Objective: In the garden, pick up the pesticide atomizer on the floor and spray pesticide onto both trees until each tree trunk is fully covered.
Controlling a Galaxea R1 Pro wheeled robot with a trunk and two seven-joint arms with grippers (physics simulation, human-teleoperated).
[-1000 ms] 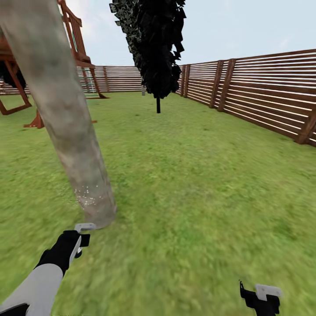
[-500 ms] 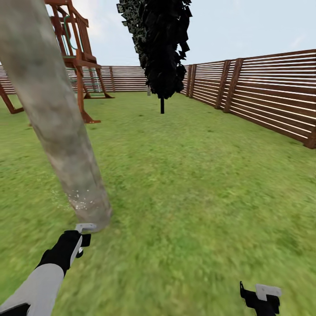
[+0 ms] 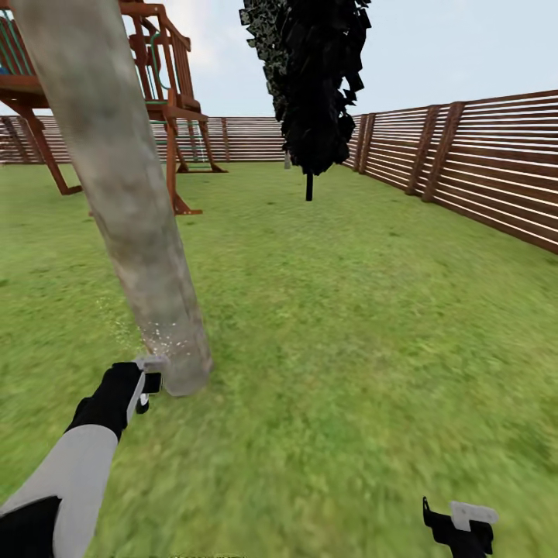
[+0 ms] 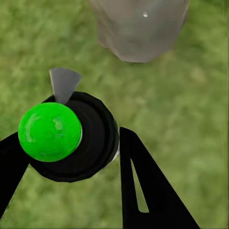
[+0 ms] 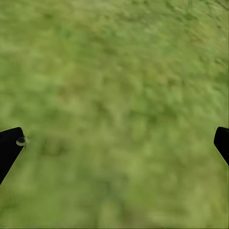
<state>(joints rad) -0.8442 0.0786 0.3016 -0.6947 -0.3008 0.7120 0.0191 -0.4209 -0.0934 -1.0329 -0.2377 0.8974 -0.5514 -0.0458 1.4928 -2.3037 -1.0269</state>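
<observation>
Your left hand (image 3: 146,380) grips the pesticide atomizer (image 4: 71,138) right at the foot of the tree trunk (image 3: 124,194).

In the left wrist view both black fingers (image 4: 143,191) clamp the dark round bottle, with its bright green cap (image 4: 49,132) facing the camera and the thin grey spray head (image 4: 63,83) pointing toward the trunk base. White specks dot the lower trunk just above that hand in the head view. Your right hand (image 3: 459,529) hangs low at the near right over the floor (image 3: 349,333), its fingers spread wide with only grass between them. Farther off stand a dark conifer (image 3: 314,85), a wooden play frame (image 3: 167,93) at far left, and the slatted fence (image 3: 480,170) along the right.
</observation>
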